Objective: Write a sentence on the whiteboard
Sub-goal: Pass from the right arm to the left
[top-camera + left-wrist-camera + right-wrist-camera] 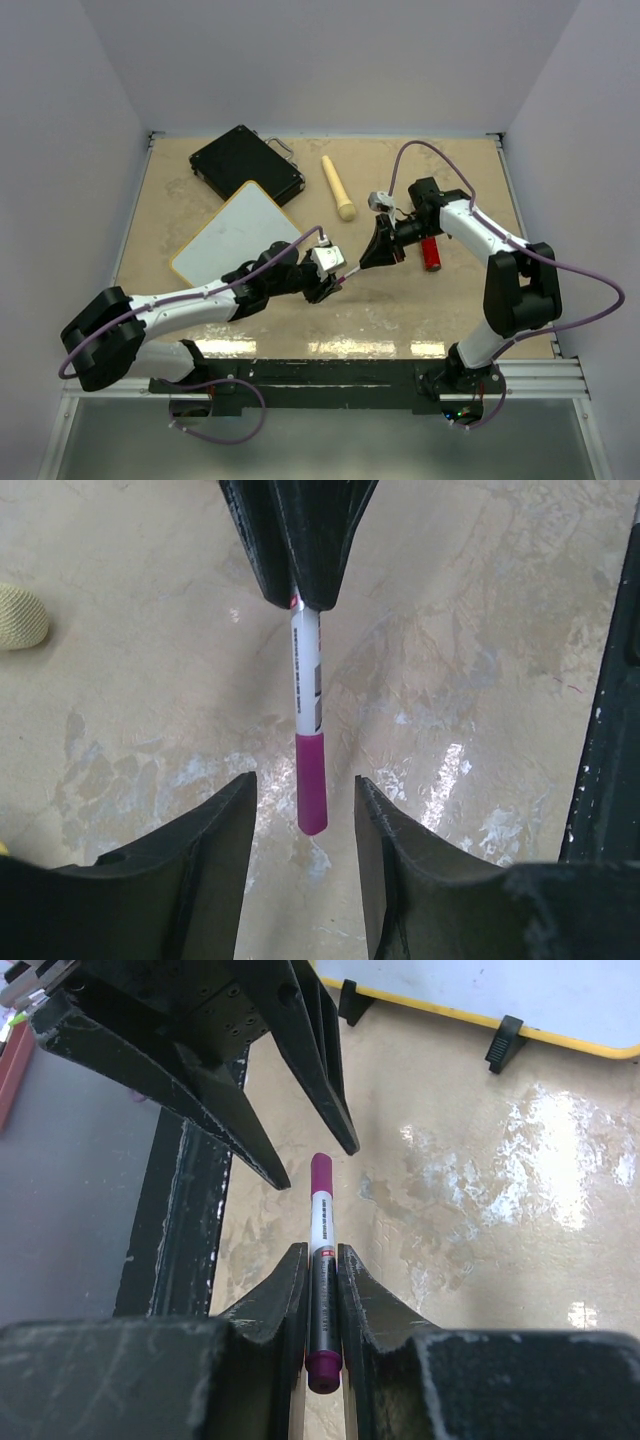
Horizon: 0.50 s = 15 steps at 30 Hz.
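One whiteboard lies flat on the counter, up-left of both pincers and nearer the left arm. Its long axis runs diagonally. Yellow frame, blank face, no sentence visible. The marker hangs mid-air off the board, its axis running pincer to pincer. Right pincer clamps the barrel. Left pincer straddles the magenta end, jaws apart with a gap on each side. Likely next: hand the marker to the left pincer.

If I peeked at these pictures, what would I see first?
Two robot arms meet over the middle of the table. The right gripper pinches a pink-capped marker, and the left gripper has its open fingers on either side of the marker's pink end without touching it. Behind the left arm lies the whiteboard, with no writing showing, and a black case sits beyond it.
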Tool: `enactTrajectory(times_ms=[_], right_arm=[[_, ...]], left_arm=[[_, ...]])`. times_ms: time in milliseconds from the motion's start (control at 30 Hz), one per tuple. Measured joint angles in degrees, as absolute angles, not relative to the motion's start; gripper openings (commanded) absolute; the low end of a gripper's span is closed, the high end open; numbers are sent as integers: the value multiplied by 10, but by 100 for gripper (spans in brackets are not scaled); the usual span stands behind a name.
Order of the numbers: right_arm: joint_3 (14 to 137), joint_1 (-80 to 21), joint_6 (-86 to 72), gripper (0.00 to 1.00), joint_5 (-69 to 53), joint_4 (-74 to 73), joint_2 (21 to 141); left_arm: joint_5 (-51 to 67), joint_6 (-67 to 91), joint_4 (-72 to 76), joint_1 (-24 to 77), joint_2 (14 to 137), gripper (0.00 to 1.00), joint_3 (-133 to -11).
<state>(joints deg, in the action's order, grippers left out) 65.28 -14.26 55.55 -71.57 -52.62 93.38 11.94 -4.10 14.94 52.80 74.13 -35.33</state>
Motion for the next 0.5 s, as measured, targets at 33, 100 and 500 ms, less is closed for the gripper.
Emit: enactTrajectory(times_ms=[33, 100, 500], right_arm=[[654, -144, 561, 0, -716, -531, 933], [656, -145, 569, 0, -717, -535, 932], [657, -151, 598, 0, -718, -560, 932]], left_arm=[[128, -42, 154, 527, 742, 45, -353], [142, -42, 159, 526, 744, 44, -353], [172, -42, 166, 525, 765, 40, -353]])
